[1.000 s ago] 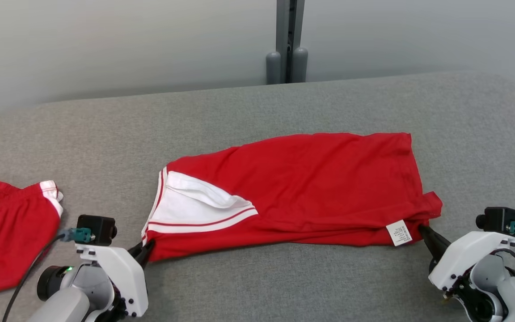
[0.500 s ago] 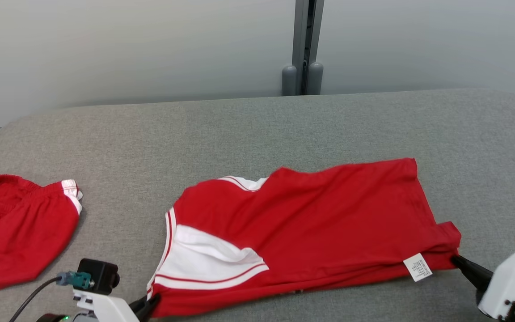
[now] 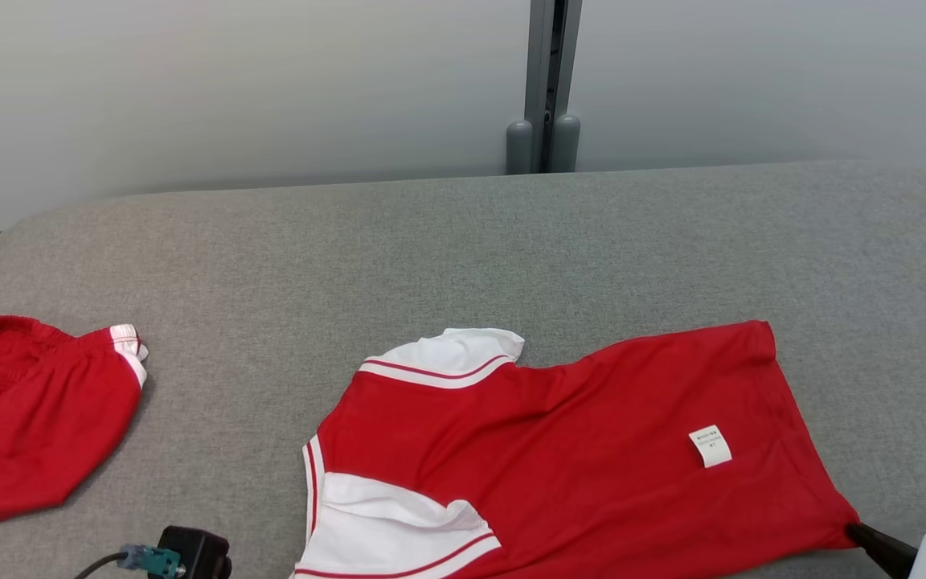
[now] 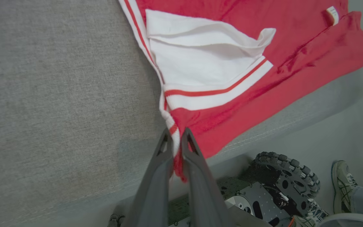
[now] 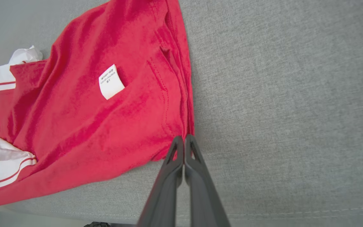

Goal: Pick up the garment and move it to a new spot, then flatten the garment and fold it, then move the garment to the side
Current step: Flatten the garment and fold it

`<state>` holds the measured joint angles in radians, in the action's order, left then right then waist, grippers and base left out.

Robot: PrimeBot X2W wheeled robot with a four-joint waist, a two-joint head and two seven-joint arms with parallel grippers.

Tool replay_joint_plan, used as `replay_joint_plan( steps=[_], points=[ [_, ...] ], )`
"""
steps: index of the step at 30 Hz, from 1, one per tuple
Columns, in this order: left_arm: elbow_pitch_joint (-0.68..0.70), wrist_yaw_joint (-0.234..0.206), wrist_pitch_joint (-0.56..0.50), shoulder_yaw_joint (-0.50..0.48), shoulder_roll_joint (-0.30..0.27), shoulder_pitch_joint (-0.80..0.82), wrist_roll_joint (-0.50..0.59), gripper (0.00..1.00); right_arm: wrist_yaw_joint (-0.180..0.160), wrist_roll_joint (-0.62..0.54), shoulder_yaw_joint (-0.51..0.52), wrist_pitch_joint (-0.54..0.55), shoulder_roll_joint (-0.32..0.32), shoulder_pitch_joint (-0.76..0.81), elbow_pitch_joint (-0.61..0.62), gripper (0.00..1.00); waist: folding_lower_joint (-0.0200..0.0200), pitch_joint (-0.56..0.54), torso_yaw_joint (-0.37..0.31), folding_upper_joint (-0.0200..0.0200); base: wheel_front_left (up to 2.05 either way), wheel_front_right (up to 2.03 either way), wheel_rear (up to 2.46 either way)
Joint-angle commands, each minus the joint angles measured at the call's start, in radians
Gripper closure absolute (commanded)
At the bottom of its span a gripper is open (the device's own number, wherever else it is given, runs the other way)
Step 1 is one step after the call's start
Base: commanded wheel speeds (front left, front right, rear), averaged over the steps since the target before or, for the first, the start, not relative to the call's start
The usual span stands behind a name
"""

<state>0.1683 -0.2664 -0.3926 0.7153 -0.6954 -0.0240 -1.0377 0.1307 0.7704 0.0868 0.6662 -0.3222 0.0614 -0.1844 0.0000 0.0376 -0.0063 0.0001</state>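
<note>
We see the garment (image 3: 575,450) lying at the front edge of the grey surface (image 3: 463,241), long axis left-right. The left gripper (image 4: 175,140) clamps its striped corner, and the right gripper (image 5: 184,140) clamps the opposite hem corner.

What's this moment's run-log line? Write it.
stage: flatten | left end effector: shut on shirt corner | right end effector: shut on shirt hem | shirt: on pad, label up

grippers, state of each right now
Left gripper: closed on the striped corner of the red garment.
Right gripper: closed on the garment's red hem corner.
</note>
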Motion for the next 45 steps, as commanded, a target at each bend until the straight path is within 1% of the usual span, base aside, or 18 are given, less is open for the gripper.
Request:
replay_joint_plan(
  steps=[1,4,5,6,8,10,11,12,13,14,15,16,18,24,27,33,37,45],
  points=[
    [-0.011,-0.005,-0.003,0.003,-0.003,0.001,0.008,1.0,0.0,-0.013,0.009,0.007,0.003,0.006,0.004,1.0,0.0,0.003,0.0,-0.0001,0.0,0.0,0.0],
    [-0.038,0.005,0.005,0.009,0.011,0.021,0.021,1.0,0.0,-0.045,0.032,0.034,0.045,0.013,0.021,1.0,0.0,0.012,-0.001,-0.0001,0.0,0.0,0.0],
    [-0.049,0.009,0.005,0.013,0.013,0.026,0.025,1.0,0.0,-0.056,0.039,0.042,0.055,0.014,0.028,0.85,0.0,0.015,-0.002,-0.0001,0.0,0.0,0.0],
    [-0.057,0.01,0.008,0.016,0.018,0.032,0.027,1.0,0.0,-0.063,0.045,0.05,0.066,0.015,0.034,0.85,0.0,0.018,-0.003,-0.0001,0.0,0.0,0.0],
    [-0.069,0.018,0.012,0.018,0.027,0.041,0.029,1.0,0.0,-0.076,0.057,0.067,0.081,0.021,0.046,0.64,0.0,0.023,-0.004,-0.0001,0.0,0.0,0.0],
    [-0.08,0.021,0.017,0.019,0.028,0.048,0.039,1.0,0.0,-0.083,0.066,0.081,0.092,0.024,0.061,0.6,0.0,0.027,-0.007,-0.0001,0.0,0.0,0.0],
    [-0.085,0.021,0.022,0.019,0.029,0.052,0.041,1.0,0.0,-0.087,0.072,0.086,0.097,0.025,0.067,0.53,0.0,0.028,-0.008,-0.0001,0.0,0.0,0.0],
    [-0.089,0.022,0.023,0.019,0.029,0.054,0.044,1.0,0.0,-0.091,0.079,0.092,0.102,0.027,0.072,0.3,0.0,0.029,-0.009,-0.0001,0.0,0.0,0.0],
    [-0.093,0.022,0.025,0.019,0.03,0.056,0.044,1.0,0.0,-0.094,0.085,0.097,0.106,0.029,0.077,0.0,0.0,0.029,-0.01,-0.0001,0.0,0.0,0.0],
    [-0.095,0.021,0.024,0.02,0.03,0.057,0.045,1.0,0.0,-0.097,0.09,0.101,0.11,0.031,0.084,0.0,0.0,0.029,-0.011,-0.0001,0.0,0.0,0.0],
    [-0.098,0.021,0.019,0.022,0.03,0.057,0.045,0.32,0.0,-0.101,0.094,0.107,0.114,0.033,0.09,0.0,0.0,0.029,-0.012,-0.0001,0.0,0.0,0.0],
    [-0.1,0.022,0.013,0.027,0.03,0.054,0.041,0.0,0.0,-0.103,0.099,0.112,0.116,0.034,0.095,0.0,0.0,0.029,-0.013,-0.0001,0.0,0.0,0.0],
    [-0.103,0.011,-0.002,0.033,0.02,0.049,0.045,0.0,0.0,-0.114,0.117,0.117,0.125,0.039,0.11,0.0,0.0,0.026,-0.017,-0.0001,0.0,0.0,0.0],
    [-0.072,-0.028,0.075,-0.013,0.0,0.073,0.097,0.0,0.0,-0.126,0.153,0.038,0.14,0.018,0.186,0.0,0.0,0.014,-0.02,-0.0001,0.0,0.0,0.0],
    [-0.062,-0.044,0.118,-0.029,0.009,0.083,0.119,0.0,0.0,-0.138,0.147,0.016,0.149,0.017,0.203,0.0,0.0,0.005,-0.022,-0.0001,0.0,0.0,0.0],
    [-0.069,-0.053,0.178,-0.046,0.027,0.109,0.152,0.0,0.0,-0.149,0.139,-0.029,0.154,0.004,0.21,0.0,0.0,-0.002,-0.024,-0.0001,0.0,0.0,0.0],
    [-0.083,-0.037,0.188,-0.048,0.028,0.159,0.176,0.0,0.0,-0.163,0.124,-0.105,0.145,-0.042,0.202,0.0,0.0,0.008,-0.027,-0.0001,0.0,0.0,0.0],
    [-0.194,0.075,0.101,-0.023,0.051,0.368,0.19,0.0,0.0,-0.158,0.05,-0.246,0.125,-0.208,0.092,0.0,0.0,0.08,-0.056,-0.0001,0.0,0.0,0.0]
  ],
)
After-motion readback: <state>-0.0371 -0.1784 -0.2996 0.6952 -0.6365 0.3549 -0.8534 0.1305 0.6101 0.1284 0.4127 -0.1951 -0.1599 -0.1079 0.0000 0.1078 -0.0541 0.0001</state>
